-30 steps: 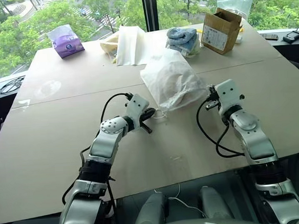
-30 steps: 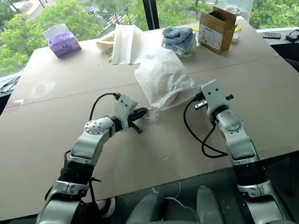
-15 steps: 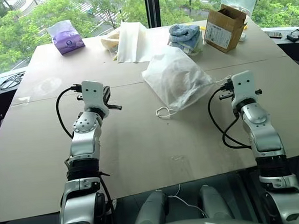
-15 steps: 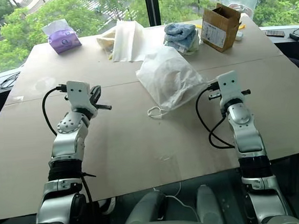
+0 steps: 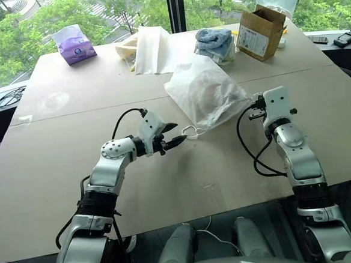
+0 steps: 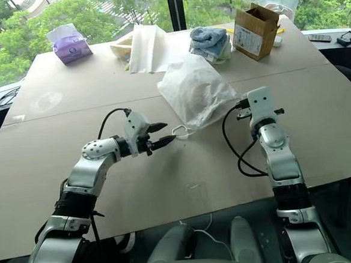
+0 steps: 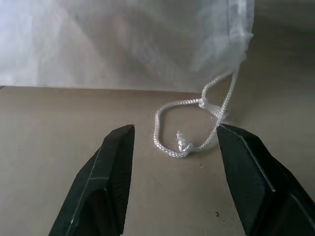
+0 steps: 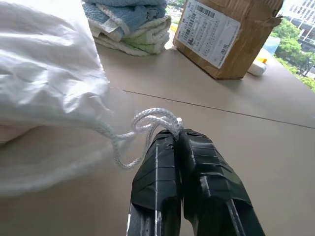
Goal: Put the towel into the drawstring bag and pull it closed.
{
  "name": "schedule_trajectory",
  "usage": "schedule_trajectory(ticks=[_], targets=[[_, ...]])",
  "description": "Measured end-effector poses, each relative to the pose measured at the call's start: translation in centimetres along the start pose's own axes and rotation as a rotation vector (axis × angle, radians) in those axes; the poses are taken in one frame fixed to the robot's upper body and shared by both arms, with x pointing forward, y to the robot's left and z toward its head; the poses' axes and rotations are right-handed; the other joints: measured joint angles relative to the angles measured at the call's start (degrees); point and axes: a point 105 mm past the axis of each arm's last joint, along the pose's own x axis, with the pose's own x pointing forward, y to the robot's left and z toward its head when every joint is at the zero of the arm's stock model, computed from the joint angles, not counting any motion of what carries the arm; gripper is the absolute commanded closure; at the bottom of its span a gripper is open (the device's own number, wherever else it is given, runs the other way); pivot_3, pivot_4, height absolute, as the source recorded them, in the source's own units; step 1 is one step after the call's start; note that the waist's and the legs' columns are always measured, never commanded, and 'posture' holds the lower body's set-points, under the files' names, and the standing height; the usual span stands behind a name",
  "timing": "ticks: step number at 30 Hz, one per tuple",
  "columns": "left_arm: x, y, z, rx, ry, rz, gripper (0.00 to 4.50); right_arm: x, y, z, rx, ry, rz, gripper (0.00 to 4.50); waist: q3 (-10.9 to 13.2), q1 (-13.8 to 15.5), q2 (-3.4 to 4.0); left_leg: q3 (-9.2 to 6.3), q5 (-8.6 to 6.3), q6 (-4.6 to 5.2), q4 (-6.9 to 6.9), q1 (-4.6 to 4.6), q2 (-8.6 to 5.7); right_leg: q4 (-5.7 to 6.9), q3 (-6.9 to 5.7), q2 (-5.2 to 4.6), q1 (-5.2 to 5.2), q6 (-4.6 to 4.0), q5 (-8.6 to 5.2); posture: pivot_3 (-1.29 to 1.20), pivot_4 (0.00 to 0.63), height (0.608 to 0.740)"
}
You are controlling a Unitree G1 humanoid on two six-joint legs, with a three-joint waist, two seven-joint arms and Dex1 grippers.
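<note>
Behind drawstring bag (image 5: 206, 93): blue-white cloths (image 5: 215, 44), cardboard box (image 5: 260, 33), purple pack (image 5: 77, 47).

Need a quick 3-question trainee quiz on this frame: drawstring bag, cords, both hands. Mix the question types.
1. True or false: the left hand is shut on the cord loop.
2. What does the right hand grip? A) the cardboard box B) the bag's other cord C) the blue towels
3. Fill in: the drawstring bag lies on the ____.

Key:
1. False. Its fingers stand open on either side of the loop, which lies on the table.
2. B. The fingers are shut on the white cord leading to the bag; the cardboard box and blue towels sit beyond it.
3. table
</note>
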Motion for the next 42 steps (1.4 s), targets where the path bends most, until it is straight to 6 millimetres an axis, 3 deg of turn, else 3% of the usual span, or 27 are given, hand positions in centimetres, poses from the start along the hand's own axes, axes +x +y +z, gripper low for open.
schedule_trajectory(ticks=[3, 9, 23, 27, 30, 42], targets=[[0.6, 0.4, -0.4, 0.008, 0.003, 0.018, 1.69, -0.2, 0.0, 0.1, 0.002, -0.007, -0.005, 4.5, 0.0, 0.0, 0.0, -0.01, 0.0, 0.0, 0.0, -0.02, -0.01, 0.0, -0.01, 0.0, -0.01, 0.0, 0.0, 0.0, 0.15, 0.74], [2.5, -0.2, 0.7, 0.01, -0.065, 0.006, 1.69, -0.5, -0.1, 0.1, 0.001, -0.01, -0.01, 4.5, 0.0, -0.2, -0.01, -0.01, 0.0, 0.0, 0.01, -0.02, -0.01, 0.0, 0.0, -0.01, -0.01, 0.0, 0.0, 0.0, 0.15, 0.74], [3.4, 0.1, 0.4, 0.039, -0.016, 0.056, 1.69, -0.7, -0.1, 0.2, -0.001, -0.005, -0.015, 4.5, 0.0, 0.0, -0.01, -0.01, 0.0, 0.0, 0.04, -0.02, -0.01, 0.03, -0.01, -0.01, 0.0, 0.0, 0.0, 0.0, 0.15, 0.74], [3.7, -0.2, 0.6, 0.052, -0.001, 0.038, 2.8, -0.7, -0.1, 0.1, -0.002, -0.003, -0.014, 4.5, 0.0, 0.0, -0.01, -0.01, 0.0, 0.0, 0.07, -0.01, -0.01, 0.04, -0.01, -0.01, 0.03, 0.01, 0.0, 0.0, 0.15, 0.74], [3.9, -0.5, 0.6, 0.043, 0.006, 0.028, 4.32, -0.7, -0.1, 0.1, -0.003, -0.003, -0.013, 4.5, 0.0, 0.0, -0.01, -0.01, 0.0, 0.0, 0.09, 0.0, -0.01, 0.06, 0.0, 0.0, 0.03, 0.01, 0.0, 0.0, 0.15, 0.74], [2.7, 0.6, 0.3, -0.072, 0.005, 0.139, 4.44, -0.7, 0.0, 0.1, -0.009, -0.002, 0.003, 4.5, 0.0, -0.3, 0.0, 0.0, 0.0, 0.0, 0.08, 0.02, 0.01, 0.08, 0.02, 0.01, 0.01, 0.0, 0.0, 0.0, 0.15, 0.74]])
